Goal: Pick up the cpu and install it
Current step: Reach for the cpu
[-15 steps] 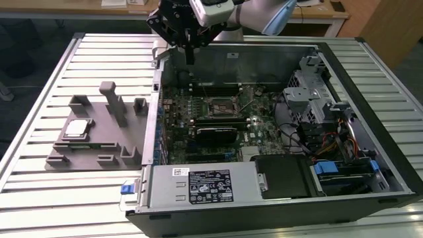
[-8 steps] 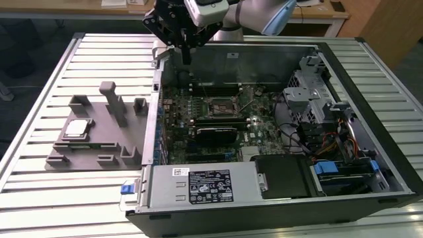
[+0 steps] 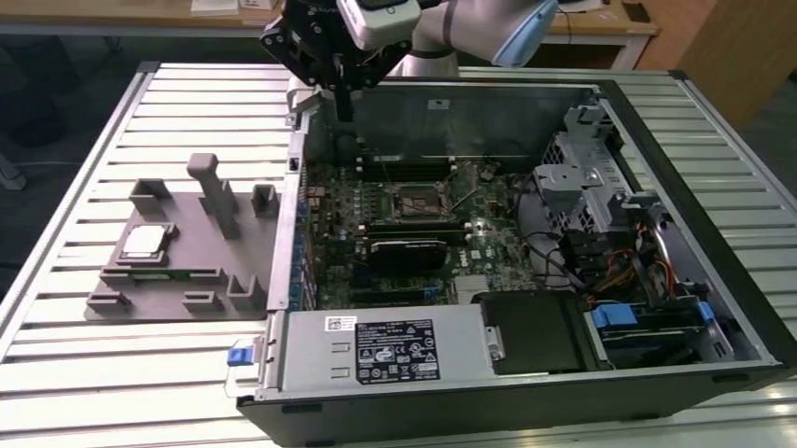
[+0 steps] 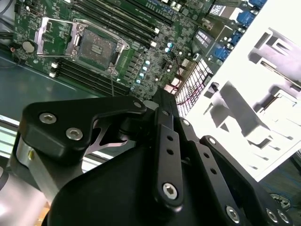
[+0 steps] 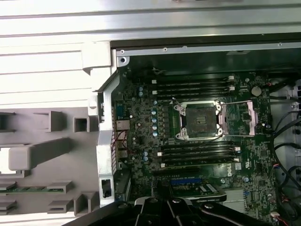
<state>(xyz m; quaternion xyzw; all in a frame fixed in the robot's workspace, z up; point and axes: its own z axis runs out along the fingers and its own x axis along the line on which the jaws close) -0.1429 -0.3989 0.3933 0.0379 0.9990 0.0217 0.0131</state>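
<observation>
surface: ribbed metal table (image 3: pixel 75 373) | behind it: wooden desk (image 3: pixel 125 21) | exterior view's left: dark floor (image 3: pixel 75 84)

Computer case (image 3: pixel 524 105) beside grey, seemingly plastic tray (image 3: pixel 197 266)

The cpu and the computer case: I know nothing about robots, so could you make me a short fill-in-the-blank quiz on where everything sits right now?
1. The cpu lies on the grey tray, at the exterior view's ____ of the computer case.
2. In the first wrist view, the motherboard socket is ____: no chip sits in it.
3. The gripper hangs over the far edge of the ____, away from the tray.

Missing words: left; empty; computer case.
</observation>
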